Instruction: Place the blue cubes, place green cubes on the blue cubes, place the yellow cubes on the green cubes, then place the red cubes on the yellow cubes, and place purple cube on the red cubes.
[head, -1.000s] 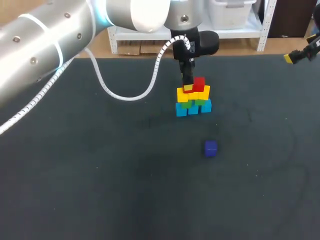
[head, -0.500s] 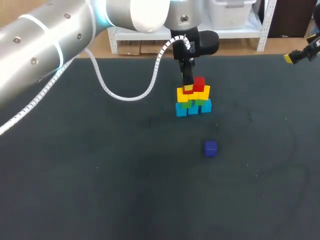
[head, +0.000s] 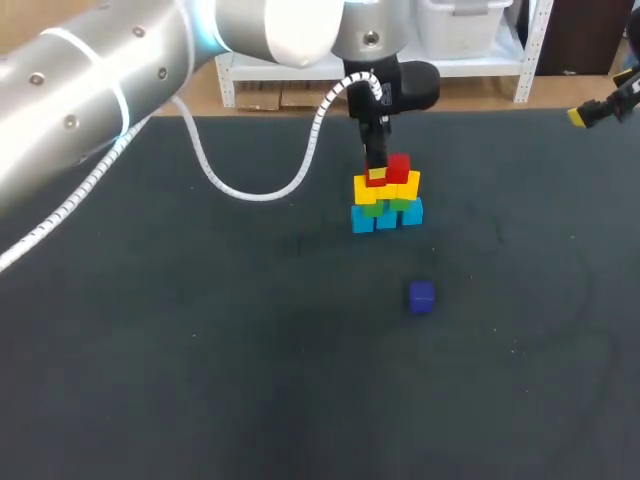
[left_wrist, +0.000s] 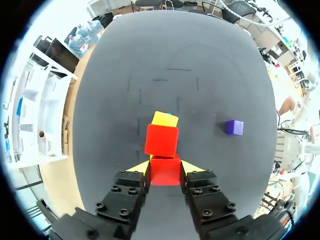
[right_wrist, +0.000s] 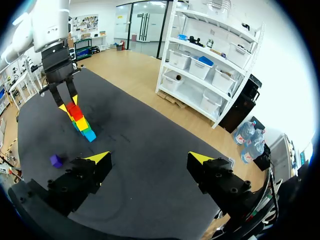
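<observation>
A small pyramid of cubes (head: 387, 197) stands on the dark table (head: 200, 330): blue cubes (head: 387, 219) at the bottom, green cubes (head: 400, 203) on them, and yellow cubes (head: 391, 188) above those. One red cube (head: 398, 166) sits on top. My left gripper (head: 376, 174) comes down from above, shut on a second red cube (left_wrist: 165, 170) beside the first red cube (left_wrist: 161, 140). The purple cube (head: 421, 296) lies alone nearer the front, and also shows as the purple cube (left_wrist: 234, 127) off to the side of the fingers. My right gripper (right_wrist: 150, 162) hangs open and empty, far from the stack (right_wrist: 80, 122).
The left arm's white cable (head: 250, 185) loops down over the table behind and left of the stack. The right gripper (head: 590, 112) sits at the far right edge of the table.
</observation>
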